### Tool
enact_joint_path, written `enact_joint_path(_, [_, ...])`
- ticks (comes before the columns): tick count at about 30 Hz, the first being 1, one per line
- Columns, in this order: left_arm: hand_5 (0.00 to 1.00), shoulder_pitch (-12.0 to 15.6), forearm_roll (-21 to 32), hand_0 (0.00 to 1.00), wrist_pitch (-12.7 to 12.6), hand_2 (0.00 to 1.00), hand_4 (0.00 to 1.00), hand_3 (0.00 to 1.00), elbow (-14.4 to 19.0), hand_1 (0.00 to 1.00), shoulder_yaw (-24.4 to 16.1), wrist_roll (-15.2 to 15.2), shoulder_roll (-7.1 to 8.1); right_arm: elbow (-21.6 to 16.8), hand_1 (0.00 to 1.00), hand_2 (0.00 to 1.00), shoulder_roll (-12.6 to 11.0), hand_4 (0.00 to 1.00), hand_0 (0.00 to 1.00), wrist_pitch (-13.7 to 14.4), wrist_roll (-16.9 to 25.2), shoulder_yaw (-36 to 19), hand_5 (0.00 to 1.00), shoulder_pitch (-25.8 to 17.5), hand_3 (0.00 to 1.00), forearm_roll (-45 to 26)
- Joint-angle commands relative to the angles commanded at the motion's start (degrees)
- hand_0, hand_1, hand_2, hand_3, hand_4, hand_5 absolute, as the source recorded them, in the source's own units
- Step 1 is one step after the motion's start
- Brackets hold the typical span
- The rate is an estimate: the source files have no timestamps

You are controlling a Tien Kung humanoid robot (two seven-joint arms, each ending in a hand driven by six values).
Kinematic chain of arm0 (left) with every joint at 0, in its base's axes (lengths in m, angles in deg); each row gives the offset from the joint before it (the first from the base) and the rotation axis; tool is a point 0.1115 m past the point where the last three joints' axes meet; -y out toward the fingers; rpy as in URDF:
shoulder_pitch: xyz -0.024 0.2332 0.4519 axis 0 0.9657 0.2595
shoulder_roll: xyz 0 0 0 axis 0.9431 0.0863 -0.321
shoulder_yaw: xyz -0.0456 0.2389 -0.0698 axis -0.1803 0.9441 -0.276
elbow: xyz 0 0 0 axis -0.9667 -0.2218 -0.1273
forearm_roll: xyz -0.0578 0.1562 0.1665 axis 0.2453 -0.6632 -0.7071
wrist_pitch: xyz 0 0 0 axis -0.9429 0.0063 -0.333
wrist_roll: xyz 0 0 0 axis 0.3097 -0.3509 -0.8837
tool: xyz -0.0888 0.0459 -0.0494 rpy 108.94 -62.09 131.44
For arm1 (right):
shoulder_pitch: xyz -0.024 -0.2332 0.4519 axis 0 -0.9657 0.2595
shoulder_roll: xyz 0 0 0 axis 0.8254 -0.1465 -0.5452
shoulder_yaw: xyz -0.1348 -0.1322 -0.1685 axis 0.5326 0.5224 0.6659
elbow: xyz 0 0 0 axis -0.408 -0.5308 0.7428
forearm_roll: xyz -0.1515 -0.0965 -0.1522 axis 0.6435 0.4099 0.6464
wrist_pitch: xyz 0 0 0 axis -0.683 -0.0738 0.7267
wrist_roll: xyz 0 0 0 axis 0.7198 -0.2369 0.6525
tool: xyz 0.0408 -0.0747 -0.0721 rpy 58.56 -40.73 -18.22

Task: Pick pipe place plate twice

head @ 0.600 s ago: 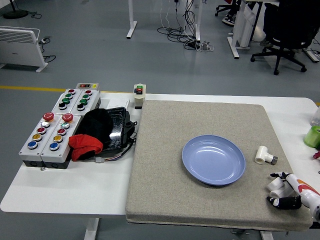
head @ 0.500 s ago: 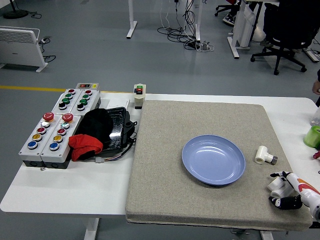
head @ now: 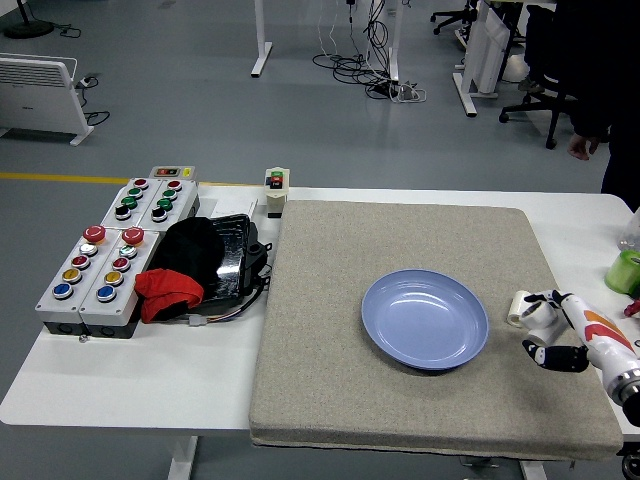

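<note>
Right hand (head: 548, 328) comes in from the lower right over the grey mat (head: 330, 380), its white and black fingers (head: 541, 305) curled around the white pipe fitting (head: 519, 309), which is up off the mat just right of the blue plate (head: 424, 319). From this angle the fingers look closed on the pipe, though whether the grip is firm is hard to tell; the pipe seems to be clear of the mat, so it does look lifted. The plate is bare, nothing in it, so judging by that this is the pick step of the first round, carry stage. A second pipe can be seen on the mat just left of the held one, partly hidden behind it. Next move likely calls for carrying the pipe left over the plate rim and setting it down inside the dish without tipping the plate. The pipe is small and round, so it could slip or roll out of the fingers if the hold is loose. Left hand is not in the picture. A person stands at the far right edge behind the table, one hand (head: 579, 147) hanging free, touching nothing on the table. Button boxes (head: 110, 255), a black and red cloth pile (head: 185, 265) and a green object (head: 625, 271) sit apart from the work.
</note>
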Motion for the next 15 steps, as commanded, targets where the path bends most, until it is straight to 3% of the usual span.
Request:
enact_joint_path(4, [0.998,0.0,0.0,0.698,0.0,0.713,0.313,0.652,0.0,0.684,-0.2,0.0,-0.06,2.5,0.370,0.494,1.9,0.428,0.228,0.0,-0.1,5.1,0.016,4.8,0.559,-0.3])
enact_joint_path(5, [0.998,0.0,0.0,0.698,0.0,0.712,0.312,0.650,0.0,0.683,-0.2,0.0,-0.06,2.9,0.433,0.530,2.2,0.474,0.318,0.0,-0.1,5.8,0.049,5.4,0.574,-0.3])
enact_joint_path(7, [0.998,0.0,0.0,0.698,-0.1,0.712,0.312,0.650,0.0,0.683,-0.5,0.0,-0.08,4.7,0.433,0.530,3.2,0.474,0.318,-0.2,0.1,7.6,0.049,7.2,0.574,-0.5])
enact_joint_path(9, [0.998,-0.1,-0.1,0.698,-0.1,0.712,0.312,0.650,0.1,0.683,-0.6,0.0,-0.09,5.8,0.433,0.530,3.8,0.474,0.318,-1.0,-0.1,8.5,0.049,8.2,0.574,-0.3])
enact_joint_path(10, [0.998,-0.1,-0.2,0.698,-0.2,0.712,0.312,0.650,0.1,0.683,-0.8,0.0,-0.08,6.8,0.433,0.530,4.2,0.474,0.318,-2.9,-1.4,9.0,0.049,9.0,0.574,-0.1])
enact_joint_path(11, [0.998,-0.1,-0.2,0.698,-0.2,0.712,0.313,0.650,0.1,0.683,-1.0,0.1,-0.09,7.6,0.920,0.998,4.6,0.785,0.952,-4.3,-1.8,9.2,0.338,9.6,0.953,0.6])
enact_joint_path(15, [0.998,-0.1,-0.2,0.698,-0.2,0.712,0.313,0.650,0.1,0.683,-1.2,0.1,-0.11,9.2,0.920,0.998,5.3,0.785,0.952,-6.7,-2.3,9.7,0.338,11.2,0.953,-0.1])
